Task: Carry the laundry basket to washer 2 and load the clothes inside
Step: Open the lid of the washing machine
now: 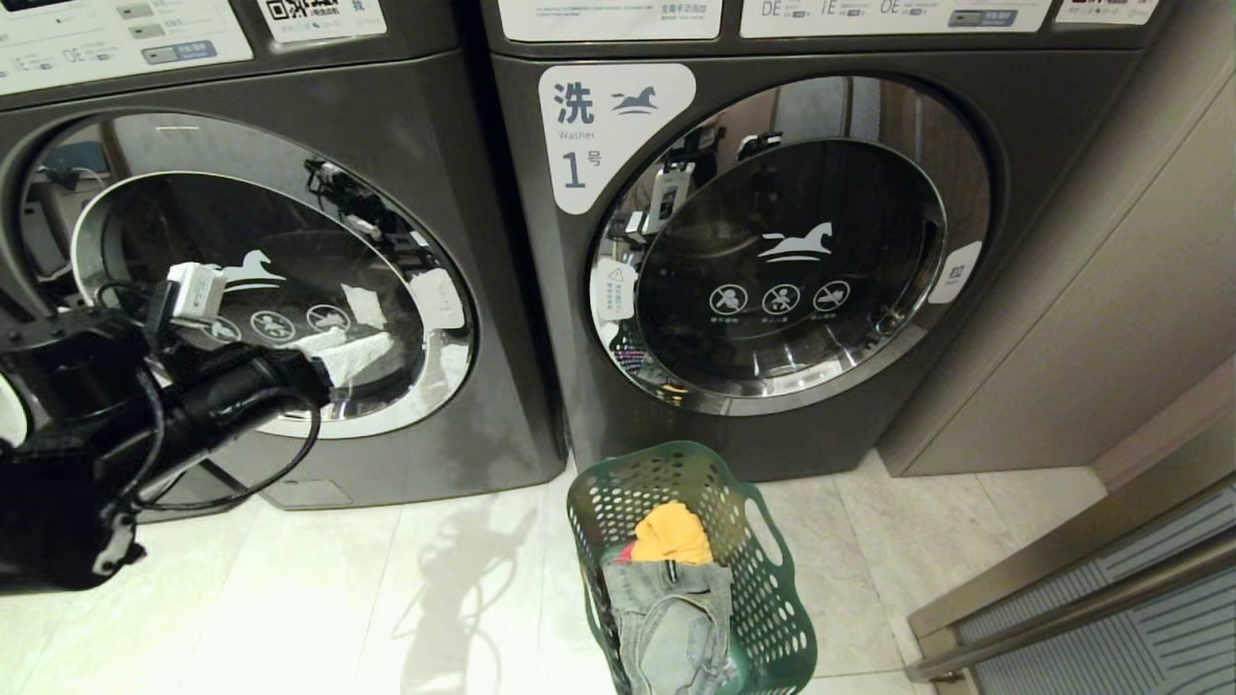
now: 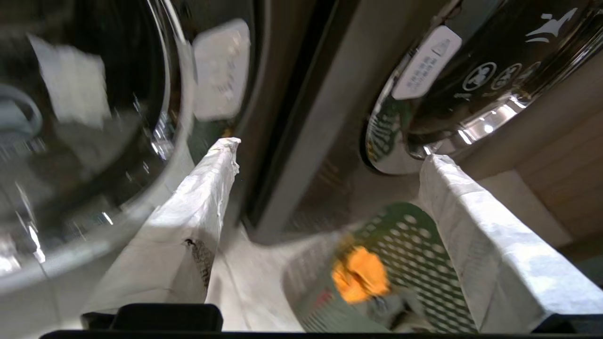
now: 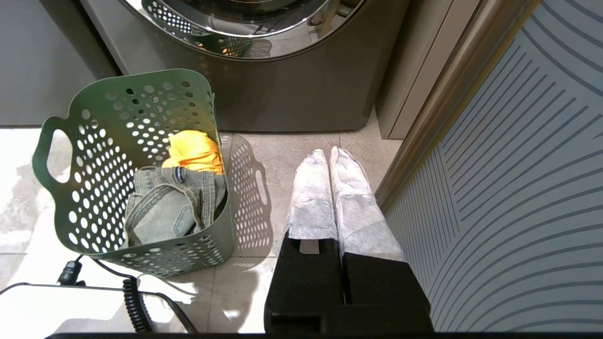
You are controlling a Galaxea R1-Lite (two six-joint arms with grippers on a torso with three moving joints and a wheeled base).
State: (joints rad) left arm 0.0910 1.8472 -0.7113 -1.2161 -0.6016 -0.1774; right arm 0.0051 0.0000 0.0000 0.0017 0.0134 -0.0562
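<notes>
Standing basket: the laundry basket (image 1: 763, 598) sits on the pale tiled floor (image 1: 338, 598), just in front of the washer labelled 1 (image 1: 772, 241), dark green plastic pierced with round holes; its near end is cut off at the lower edge of the head view.
Handles: two cut-out loops, one seen from the right wrist, the other in the head view.
Clothes: the clothes (image 1: 671, 589) lie inside the basket; grey denim jeans on top, one yellow-orange cloth toward the washer end, only a sliver of red at its edge, mostly hidden.
Washers: two dark grey front-loaders with chrome-rimmed round glass doors, both doors closed. The left-hand washer (image 1: 270, 280) has its label area cut off, so its numeral cannot be read; the left arm covers part of its door.
Left gripper (image 2: 325, 188): raised in front of the left-hand washer's door, jaws spread wide and empty, white wrinkled padding on each finger; the wrist view is blurred.
Right gripper (image 3: 328, 157): held up well above the floor, apart from the basket, jaws pressed together with nothing between them, same white wrapping.
Right edge: striped grey panel (image 3: 518, 165) with a metal frame, only partly in view.
</notes>
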